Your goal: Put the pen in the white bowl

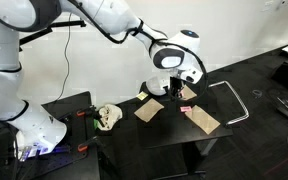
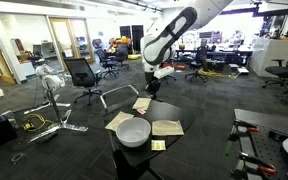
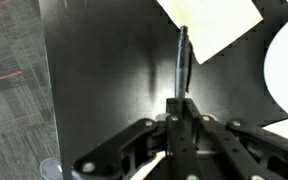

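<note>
Wrist view first: the gripper (image 3: 180,103) comes in from the bottom edge, and its two fingers are pinched tight together on the pen (image 3: 183,62). The pen is dark and slim. It pokes straight out past the fingertips, up the middle of the picture, and its far end meets the edge of a pale paper (image 3: 209,25). Under it lies the black table (image 3: 104,70). The bowl (image 3: 287,70) shows as a white curve at the right edge, near the pen but apart from it. Grey carpet (image 3: 14,80) fills the left side.

Now an exterior view: the arm sweeps in from the upper right and the gripper (image 2: 152,90) hangs over the far side of the table, above the far sheet (image 2: 142,103). The bowl (image 2: 134,132) sits nearer the camera with nothing showing inside it. A left sheet (image 2: 117,120) and a right sheet (image 2: 168,127) flank it, both just beside the rim, and a small yellowish scrap (image 2: 158,145) lies in front. The pen is too small to pick out here.

From the other side, the white arm reaches in from the left and the gripper (image 1: 172,93) points down between two brown sheets (image 1: 149,110) on the table (image 1: 171,128). Whether the pen tip touches the tabletop, I cannot tell. So the pen is in the grip, outside the bowl
</note>
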Robot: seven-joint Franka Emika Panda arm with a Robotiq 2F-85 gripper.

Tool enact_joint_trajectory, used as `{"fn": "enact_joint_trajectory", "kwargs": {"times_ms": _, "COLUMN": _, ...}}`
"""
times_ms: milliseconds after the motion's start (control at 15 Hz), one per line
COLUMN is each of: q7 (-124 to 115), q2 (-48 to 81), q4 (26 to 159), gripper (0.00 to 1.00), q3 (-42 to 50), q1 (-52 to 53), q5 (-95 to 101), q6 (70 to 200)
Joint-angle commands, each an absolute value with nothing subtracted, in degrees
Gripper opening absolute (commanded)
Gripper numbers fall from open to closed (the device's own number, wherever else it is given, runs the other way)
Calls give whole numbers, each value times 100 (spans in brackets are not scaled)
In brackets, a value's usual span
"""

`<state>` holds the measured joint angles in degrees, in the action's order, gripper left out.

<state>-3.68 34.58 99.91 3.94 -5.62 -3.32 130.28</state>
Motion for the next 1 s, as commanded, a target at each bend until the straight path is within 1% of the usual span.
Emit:
{"fn": "enact_joint_trajectory", "kwargs": {"times_ms": 0, "q7": 147, "q2": 2993, "q4": 10261, "gripper": 3, "q3": 240, "q1": -530, "q5": -234, "q6": 13013}}
{"fn": "enact_joint_trajectory", "kwargs": {"times_ms": 533, "q7": 1827, "q2": 2452, "q4": 10670, "gripper": 3, "q3": -408, "q1": -591, "q5": -507, "q6": 13178}}
{"fn": "enact_joint_trajectory", "kwargs": {"times_ms": 933, "q7": 2650, "q2": 2464, "q4": 10828, "gripper": 3, "q3": -881, "q1": -566, "q5": -906, "q6": 13439}}
